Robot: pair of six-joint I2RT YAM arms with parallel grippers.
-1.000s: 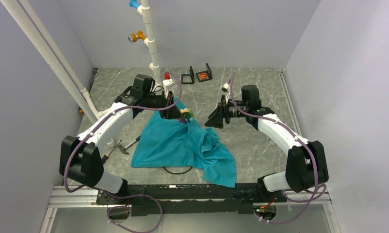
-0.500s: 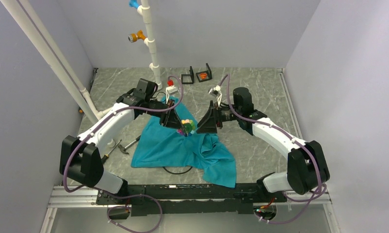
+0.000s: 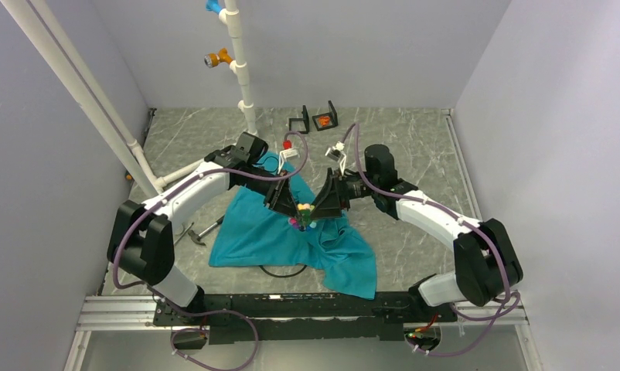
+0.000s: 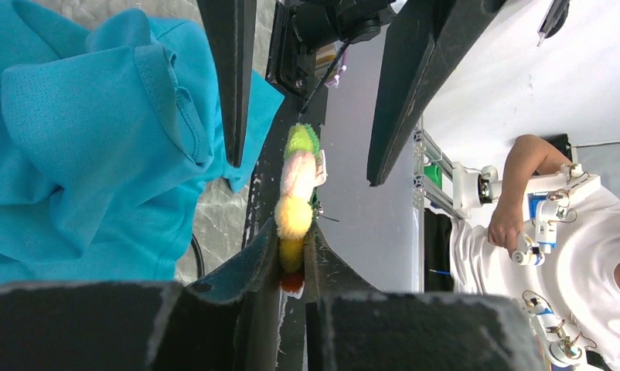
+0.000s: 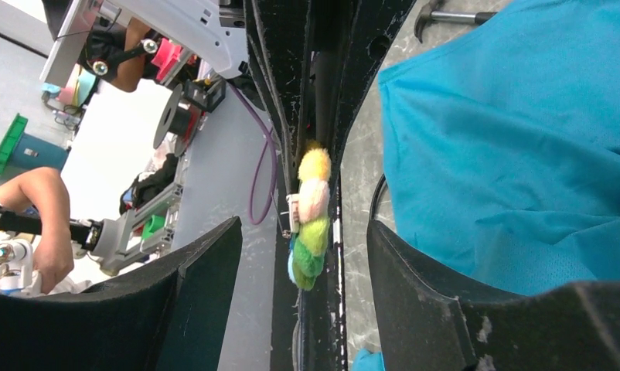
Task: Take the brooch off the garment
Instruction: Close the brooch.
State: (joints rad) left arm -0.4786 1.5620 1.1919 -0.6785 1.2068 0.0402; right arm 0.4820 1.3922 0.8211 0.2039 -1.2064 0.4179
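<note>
Left gripper pinches the fuzzy yellow-pink-green brooch over the teal garment; right gripper gapes around it.

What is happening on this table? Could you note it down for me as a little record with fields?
setting: grey marbled table
garment: teal T-shirt, rumpled on the table
brooch: fuzzy, yellow, pink and green; cannot tell whether it is free of the cloth
left tool: shut on the brooch
right tool: open, straddling the brooch without touching it
</note>
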